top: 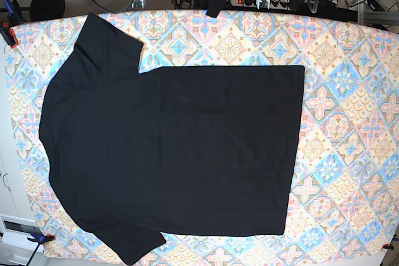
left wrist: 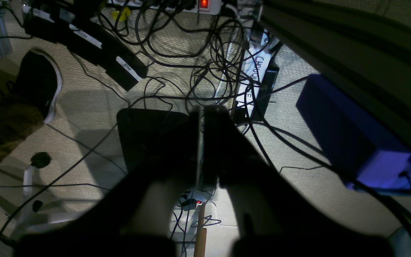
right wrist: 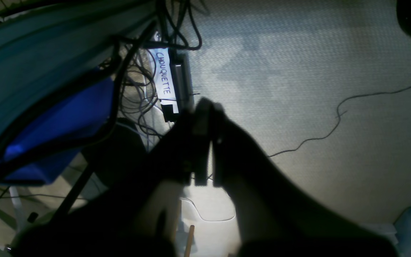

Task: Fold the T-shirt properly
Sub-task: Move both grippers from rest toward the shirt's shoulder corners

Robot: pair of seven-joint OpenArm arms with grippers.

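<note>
On the patterned desk [top: 349, 91] the T-shirt [top: 174, 154] lies spread flat and unfolded, filling most of the surface in the base view. Its neck end and both sleeves sit toward nine o'clock, one sleeve reaching up to about eleven o'clock and the other down to about seven, while the straight hem runs along the three o'clock side. The fabric looks smooth, with no crease or doubled layer visible, so I judge that no fold has been made: the whole job remains, sleeves and body alike.

Neither arm reaches over the desk in the base view. Both wrist cameras look down past the desk edge at a carpeted floor [right wrist: 298, 89]. The left tool [left wrist: 201, 142] hangs above a tangle of cables [left wrist: 198, 53], its fingers pressed together with only a thin seam between them and nothing held. The right tool [right wrist: 205, 142] is likewise clenched and empty, over bare carpet. Both are well apart from the garment, so an approach must come before any grasp.
</note>
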